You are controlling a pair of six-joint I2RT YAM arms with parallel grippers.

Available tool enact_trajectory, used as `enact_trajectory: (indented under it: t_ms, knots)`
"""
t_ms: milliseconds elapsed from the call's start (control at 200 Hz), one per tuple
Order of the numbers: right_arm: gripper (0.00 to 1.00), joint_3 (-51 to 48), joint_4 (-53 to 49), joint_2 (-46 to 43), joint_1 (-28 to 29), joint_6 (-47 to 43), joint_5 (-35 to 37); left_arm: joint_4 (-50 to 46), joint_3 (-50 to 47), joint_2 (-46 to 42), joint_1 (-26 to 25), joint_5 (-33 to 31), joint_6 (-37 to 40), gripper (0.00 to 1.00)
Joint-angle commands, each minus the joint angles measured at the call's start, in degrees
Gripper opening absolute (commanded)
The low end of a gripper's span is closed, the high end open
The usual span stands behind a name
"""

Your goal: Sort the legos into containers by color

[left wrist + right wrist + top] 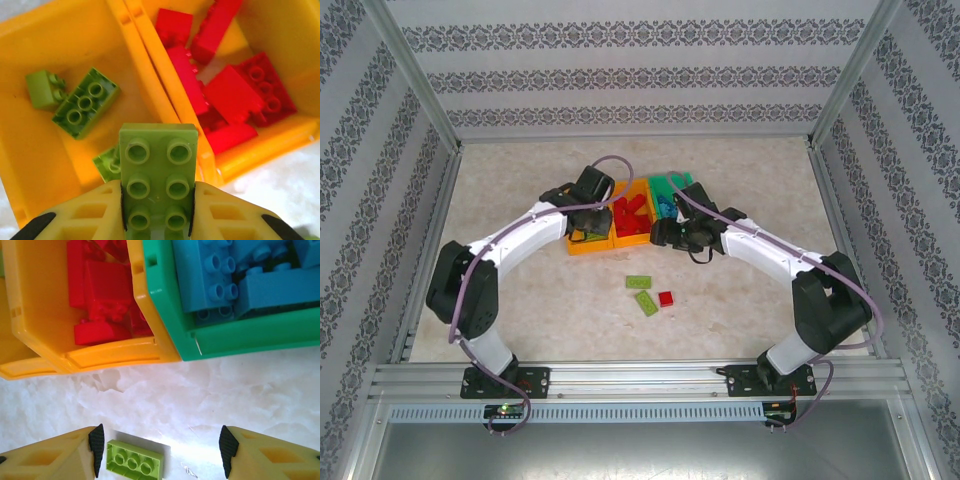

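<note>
Orange bins (65,30) hold lime legos (85,102) and red legos (235,95)

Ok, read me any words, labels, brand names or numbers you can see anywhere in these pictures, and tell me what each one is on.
No readable text anywhere.
Lime brick in the left gripper: studs look blank; any embossing is too small to tell.
End orange bin, middle orange bin, green bin: no labels seen.
Wall bands: ornament, not letters.
</note>
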Motion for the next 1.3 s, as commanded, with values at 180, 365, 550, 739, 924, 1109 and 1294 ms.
enact_trajectory:
  t_ms: [180, 365, 550, 739, 924, 1109, 1294]
  knots:
    - [0.67, -0.2, -4.9, 1.5, 7.3, 3.9, 4.6, -0.1, 4.1, 7.9, 5.4, 0.3, -1.5, 0.27]
    - [0.74, 1.7, -6.6, 5.7, 11.2, 6.1, 5.8, 2.8, 3.9, 9.3, 5.6, -0.6, -4.7, 0.31]
    - [0.8, 6.1, -10.1, 11.0, 15.3, 6.0, 7.2, 3.2, 4.0, 8.5, 5.6, -1.8, -6.8, 0.46]
    - [0.85, 8.2, -10.8, 14.3, 17.5, 7.2, 7.1, 3.8, 2.4, 5.5, 5.7, -2.8, -9.1, 0.75]
    - [0.86, 9.9, -12.3, 16.6, 18.4, 7.2, 7.0, 3.0, 1.8, 2.9, 5.8, -3.7, -10.2, 1.0]
    - [0.86, 9.8, -13.5, 16.8, 18.8, 7.6, 8.2, 3.1, 0.5, 0.1, 6.1, -3.4, -10.9, 1.0]
    - [0.86, 10.4, -14.0, 18.2, 18.8, 7.7, 8.3, 2.6, -0.5, -1.1, 6.1, -3.4, -10.9, 1.0]
